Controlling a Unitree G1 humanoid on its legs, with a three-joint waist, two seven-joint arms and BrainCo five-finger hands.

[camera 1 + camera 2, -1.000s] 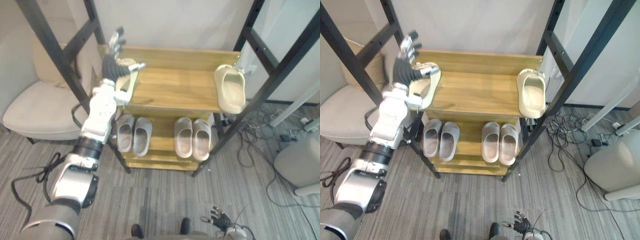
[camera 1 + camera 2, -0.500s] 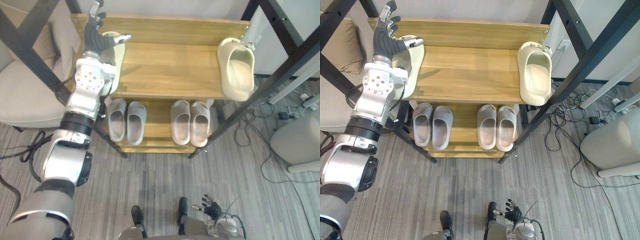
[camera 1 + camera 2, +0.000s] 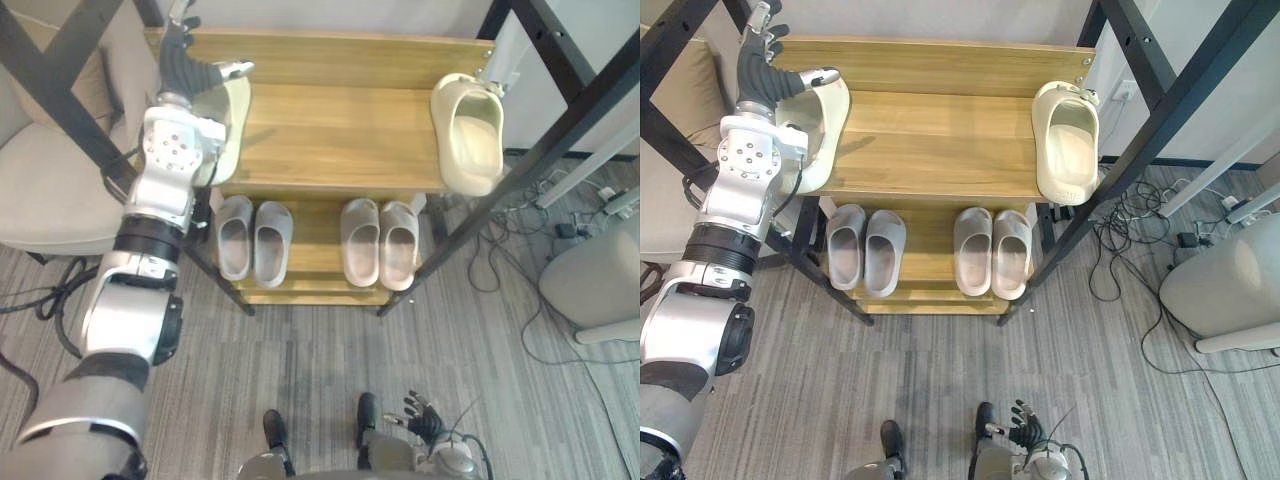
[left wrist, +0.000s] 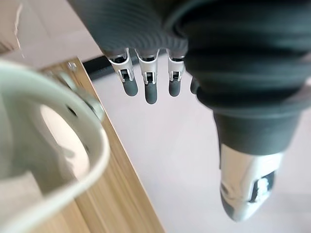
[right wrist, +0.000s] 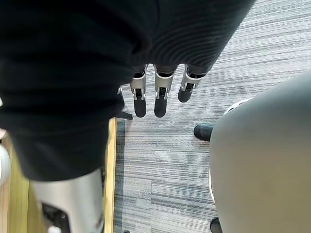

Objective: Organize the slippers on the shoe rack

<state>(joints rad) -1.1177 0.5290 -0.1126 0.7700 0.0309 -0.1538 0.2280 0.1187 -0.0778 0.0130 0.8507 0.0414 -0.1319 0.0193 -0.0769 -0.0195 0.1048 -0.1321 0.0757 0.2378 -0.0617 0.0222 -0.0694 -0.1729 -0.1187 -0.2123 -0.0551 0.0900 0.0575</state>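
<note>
One cream slipper [image 3: 232, 120] lies along the left edge of the wooden top shelf [image 3: 340, 130]. My left hand [image 3: 183, 78] stands beside its far end, fingers pointing forward. Its thumb [image 4: 247, 194] reaches out above the slipper [image 4: 48, 145], so the hand is open. I cannot tell whether it touches the slipper. A second cream slipper [image 3: 470, 135] lies at the shelf's right edge, its toe over the front. Two pairs of grey slippers [image 3: 252, 238] [image 3: 380, 242] sit side by side on the lower shelf. My right hand [image 3: 424, 420] hangs low above the carpet with relaxed fingers [image 5: 155, 94].
Black slanted frame posts [image 3: 70, 80] flank the rack on both sides. A beige upholstered chair [image 3: 45, 190] stands close on the left. Loose cables [image 3: 555, 225] and a pale rounded object [image 3: 600, 290] lie on the carpet at the right.
The head camera has tilted down over the rack. My left hand has stayed at the left slipper, edging slightly to the left; the slippers on both shelves have not moved.
</note>
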